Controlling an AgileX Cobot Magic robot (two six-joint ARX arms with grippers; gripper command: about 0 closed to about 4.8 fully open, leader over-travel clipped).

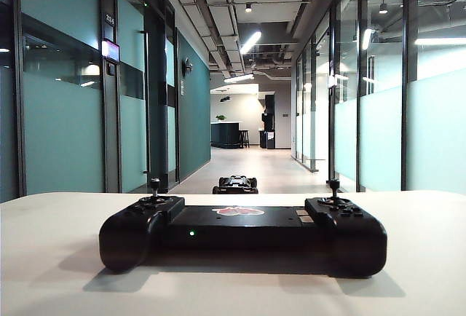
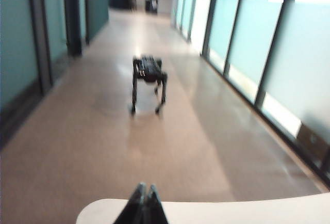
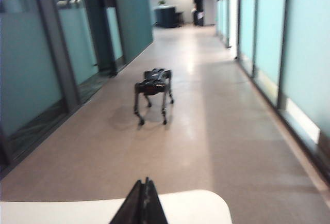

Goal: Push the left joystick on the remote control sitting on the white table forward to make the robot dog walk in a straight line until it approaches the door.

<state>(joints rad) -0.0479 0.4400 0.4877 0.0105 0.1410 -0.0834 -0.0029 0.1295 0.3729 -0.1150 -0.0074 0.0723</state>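
The black remote control (image 1: 244, 232) lies across the white table (image 1: 58, 258) in the exterior view, with a green light on its near face and a red-and-white logo on top. Its left joystick (image 1: 154, 188) stands upright on the left end; a second thin stick (image 1: 333, 188) rises on the right end. The robot dog (image 1: 235, 184) stands on the corridor floor beyond the table, also seen as the dog (image 2: 148, 82) and the dog (image 3: 153, 94) from both wrists. My left gripper (image 2: 144, 188) and right gripper (image 3: 144, 182) are both shut and empty, above the table's far edge; neither shows in the exterior view.
A long corridor runs ahead with teal glass walls and dark door frames (image 1: 156, 97) on the left and frosted glass partitions (image 1: 378, 134) on the right. A dark counter (image 1: 226, 134) stands at the far end. The table's rounded corners (image 2: 90, 211) show under the grippers.
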